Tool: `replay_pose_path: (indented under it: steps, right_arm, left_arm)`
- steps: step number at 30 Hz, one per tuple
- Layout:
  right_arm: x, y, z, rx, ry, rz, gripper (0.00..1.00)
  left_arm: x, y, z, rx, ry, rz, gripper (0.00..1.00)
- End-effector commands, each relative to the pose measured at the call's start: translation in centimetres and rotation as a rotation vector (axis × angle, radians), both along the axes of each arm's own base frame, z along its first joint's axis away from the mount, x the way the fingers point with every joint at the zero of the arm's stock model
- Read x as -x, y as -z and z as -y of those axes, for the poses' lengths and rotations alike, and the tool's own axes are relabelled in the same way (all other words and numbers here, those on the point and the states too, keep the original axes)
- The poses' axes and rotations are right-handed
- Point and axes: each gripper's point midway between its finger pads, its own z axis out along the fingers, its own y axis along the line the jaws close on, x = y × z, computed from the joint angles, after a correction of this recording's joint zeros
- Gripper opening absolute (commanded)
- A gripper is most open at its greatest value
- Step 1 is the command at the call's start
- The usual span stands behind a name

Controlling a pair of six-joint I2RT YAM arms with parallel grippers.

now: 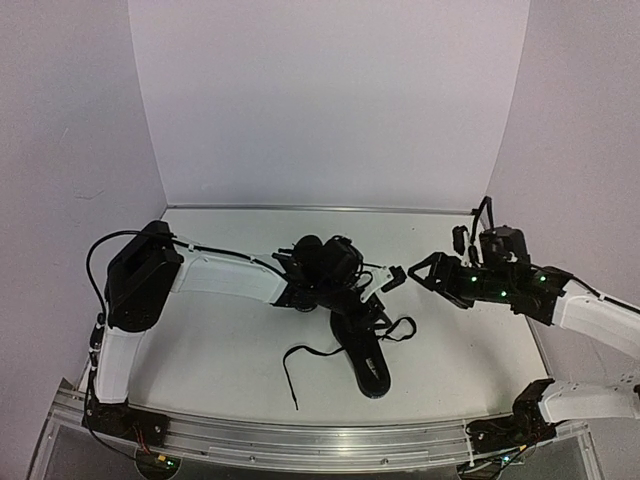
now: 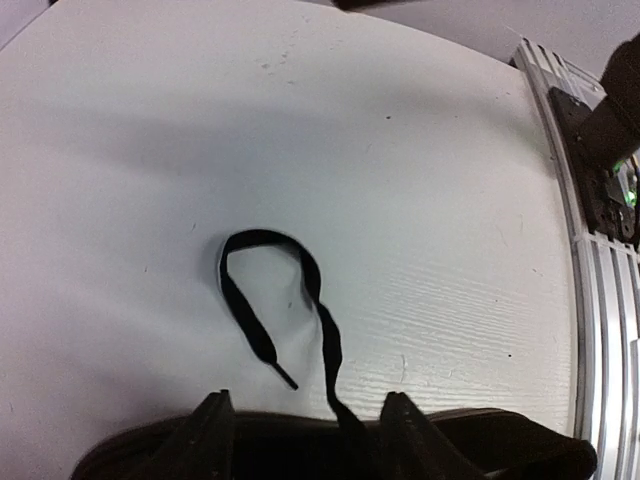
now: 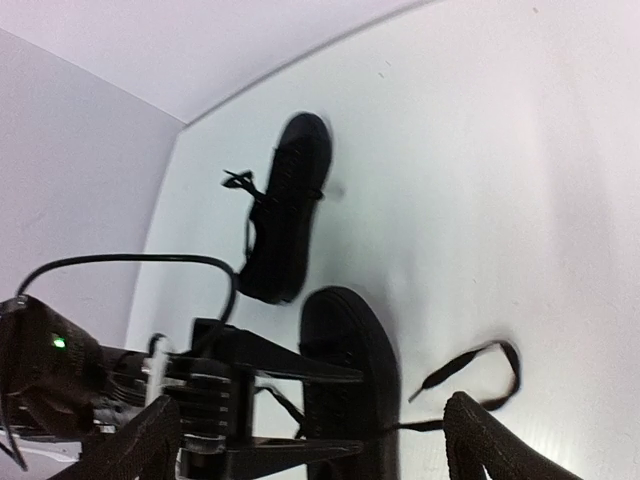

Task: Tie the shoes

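One black shoe [image 1: 368, 365] lies near the table's front centre, with its laces untied. One loose lace [image 1: 290, 365] trails to its left; another lace loops to its right and curls in a loop in the left wrist view [image 2: 265, 290]. My left gripper [image 1: 365, 305] is open and is over this shoe [image 3: 350, 340], with the lace running between its fingers. The second black shoe [image 3: 285, 220] lies farther off, mostly hidden under my left arm in the top view. My right gripper [image 1: 420, 272] is open and empty, to the right of the shoes.
An aluminium rail [image 1: 300, 440] runs along the table's front edge and also shows in the left wrist view [image 2: 600, 300]. White walls [image 1: 330, 100] close the back and sides. The left arm's black cable [image 3: 130, 262] arcs near the far shoe.
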Motion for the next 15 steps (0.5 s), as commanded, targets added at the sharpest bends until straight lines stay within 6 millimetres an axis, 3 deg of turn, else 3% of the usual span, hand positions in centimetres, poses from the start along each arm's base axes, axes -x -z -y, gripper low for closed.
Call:
replay_pose_path:
  steps: [1,3,6,8,11,15]
  right_arm:
    - [0.3,4.3,0.8,0.13,-0.007,-0.09,0.85]
    - [-0.2,5.3,0.3,0.189,-0.05,-0.1,0.83]
    - [-1.0,7.9,-0.7,0.303,-0.147,-0.144,0.77]
    - [-1.4,9.9,-0.9,0.381,-0.197,-0.185,0.73]
    - [-2.6,11.0,-1.4,0.451,-0.243,-0.187,0.68]
    - [-2.7,12.3,-1.9,0.487,-0.302,-0.221,0.64]
  left_arm:
    - [-1.3,-4.8,-3.8,0.053,-0.078,0.004,0.57]
    - [-2.4,-6.0,-6.2,0.067,-0.133,-0.028,0.61]
    - [-3.1,-5.1,-9.7,0.039,-0.203,-0.093,0.62]
    - [-3.0,-3.5,-11.8,-0.011,-0.233,-0.123,0.62]
    - [-2.8,-1.8,-13.9,-0.069,-0.283,-0.17,0.62]
    - [-1.5,0.7,-15.4,-0.127,-0.307,-0.257,0.63]
